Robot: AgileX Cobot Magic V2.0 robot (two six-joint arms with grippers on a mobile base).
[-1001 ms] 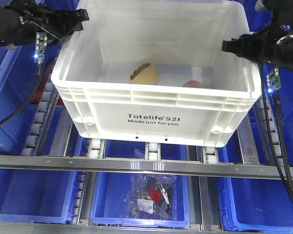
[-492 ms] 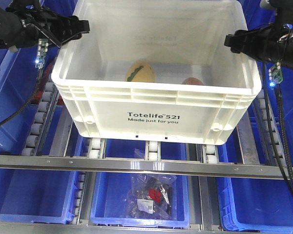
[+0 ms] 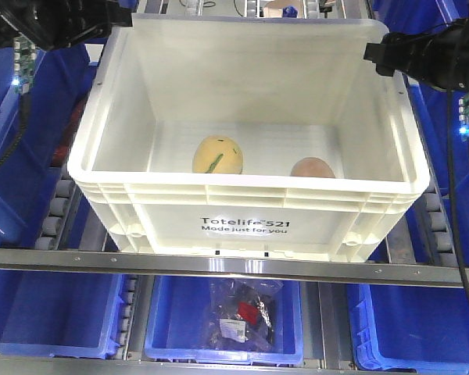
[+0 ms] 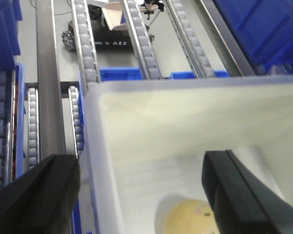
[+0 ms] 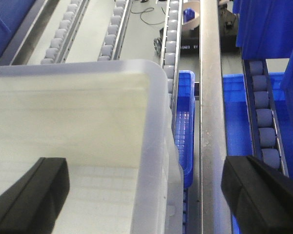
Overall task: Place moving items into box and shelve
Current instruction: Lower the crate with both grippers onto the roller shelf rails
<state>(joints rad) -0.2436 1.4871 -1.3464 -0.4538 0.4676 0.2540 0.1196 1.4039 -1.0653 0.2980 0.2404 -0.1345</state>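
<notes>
White box (image 3: 250, 195) sits flat on the roller rack (image 3: 59, 207), open top toward the front camera, print on its near wall. Yellow egg (image 3: 217, 155) lies on the box floor at about 7 o'clock of centre; brown egg (image 3: 312, 168) at about 5 o'clock, near the right wall, the two well apart. Left wrist view shows only the top of the yellow egg (image 4: 190, 218).

Left gripper (image 3: 70, 19) is at the box's 10 o'clock corner. In the left wrist view its fingers (image 4: 36, 195) are spread wide, one outside the left wall (image 4: 100, 170), one over the inside; nothing pinched as far as I can tell, contact with the rim unclear.

Right gripper (image 3: 391, 56) is at the 2 o'clock corner. Right wrist view shows its fingers (image 5: 31, 192) also wide apart, straddling the right wall (image 5: 156, 161), not clamped on it.

Blue bins (image 3: 223, 328) below the rack; the middle one holds a clear bag (image 3: 241, 316) with something red inside.
</notes>
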